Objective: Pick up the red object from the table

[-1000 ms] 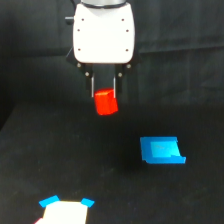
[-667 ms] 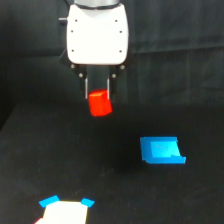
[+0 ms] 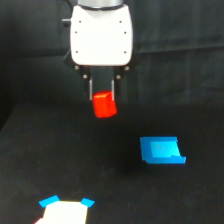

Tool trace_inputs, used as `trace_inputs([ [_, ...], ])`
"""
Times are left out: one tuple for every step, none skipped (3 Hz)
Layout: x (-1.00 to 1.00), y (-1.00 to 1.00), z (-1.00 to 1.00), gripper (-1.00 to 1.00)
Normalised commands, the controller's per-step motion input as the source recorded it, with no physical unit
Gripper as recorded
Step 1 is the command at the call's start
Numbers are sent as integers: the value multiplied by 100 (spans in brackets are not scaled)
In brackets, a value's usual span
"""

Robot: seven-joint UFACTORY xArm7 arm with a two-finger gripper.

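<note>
Above the table (image 3: 45, 150), clear of its surface, the red object (image 3: 105, 105) is held pinched between the fingers of the gripper (image 3: 102, 96), with a flat blue piece (image 3: 161, 150) lying nearer the right edge.

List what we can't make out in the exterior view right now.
- Red object: its top sits between the gripper fingers, so the contact faces are hidden; blur smears its exact shape.
- White piece with blue corners: cut off by the bottom edge.
- Blue piece: its fine edges are slightly blurred.
- Arm above the gripper body: cut off by the top edge.
- Table: black on black, its far edge is unclear.
</note>
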Motion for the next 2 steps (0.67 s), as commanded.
trace_inputs([
  [-80, -61, 37, -100],
  [-46, -86, 24, -100],
])
